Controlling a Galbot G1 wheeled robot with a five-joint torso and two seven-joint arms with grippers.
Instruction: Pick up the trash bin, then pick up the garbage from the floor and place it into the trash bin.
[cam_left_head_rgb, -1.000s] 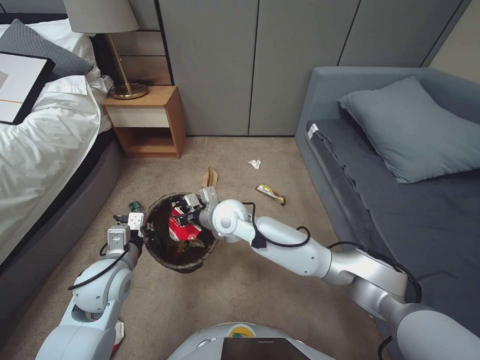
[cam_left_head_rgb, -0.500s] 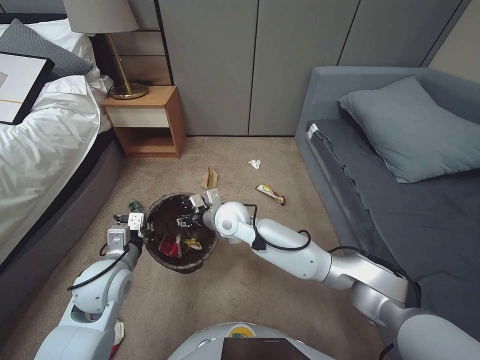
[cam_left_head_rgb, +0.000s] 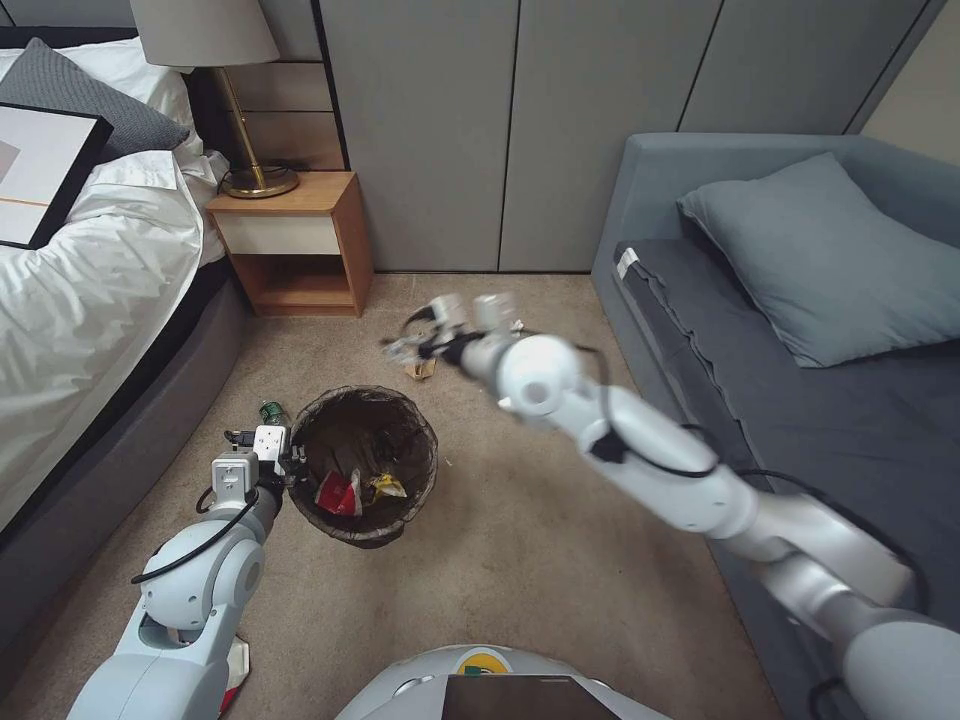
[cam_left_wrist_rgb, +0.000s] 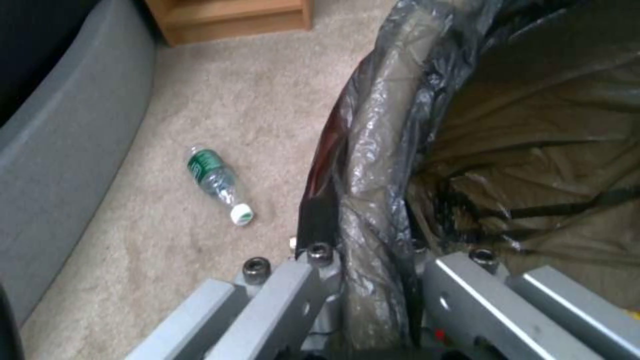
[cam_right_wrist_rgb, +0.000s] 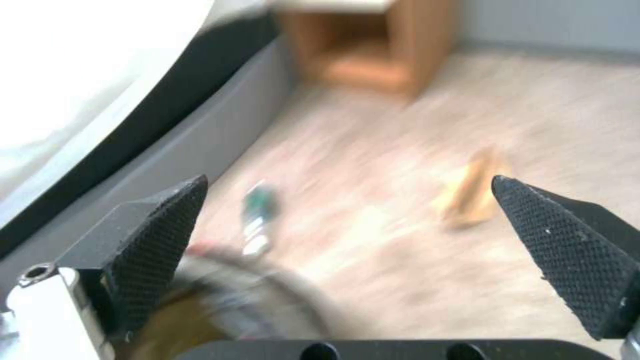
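The trash bin (cam_left_head_rgb: 422, 428), lined with a dark bag, stands low over the tan floor (cam_left_head_rgb: 520, 570). My left gripper (cam_left_head_rgb: 272, 452) is shut on its rim, and the left wrist view shows the bagged rim (cam_left_wrist_rgb: 373, 150) clamped between my left gripper's (cam_left_wrist_rgb: 373, 285) fingers. A red-and-white packet (cam_left_head_rgb: 338, 492) and a yellow wrapper (cam_left_head_rgb: 386, 487) lie inside. My right gripper (cam_left_head_rgb: 420, 335) hangs open and empty beyond the bin, over the brown paper bag (cam_left_head_rgb: 422, 369). Through my open right gripper (cam_right_wrist_rgb: 360, 235) I see that bag (cam_right_wrist_rgb: 470, 192) on the carpet. A green-labelled bottle (cam_left_head_rgb: 270, 410) (cam_left_wrist_rgb: 217, 182) lies left of the bin.
A bed (cam_left_head_rgb: 90, 280) with a grey base runs along the left. A wooden nightstand (cam_left_head_rgb: 295, 240) with a lamp stands at the back wall. A grey sofa (cam_left_head_rgb: 800, 380) closes the right side. Open carpet lies in front of the bin.
The red-and-white packet left my right gripper and dropped into the bin. The right arm then swung up and away from the bin toward the brown paper bag. The left arm stayed put.
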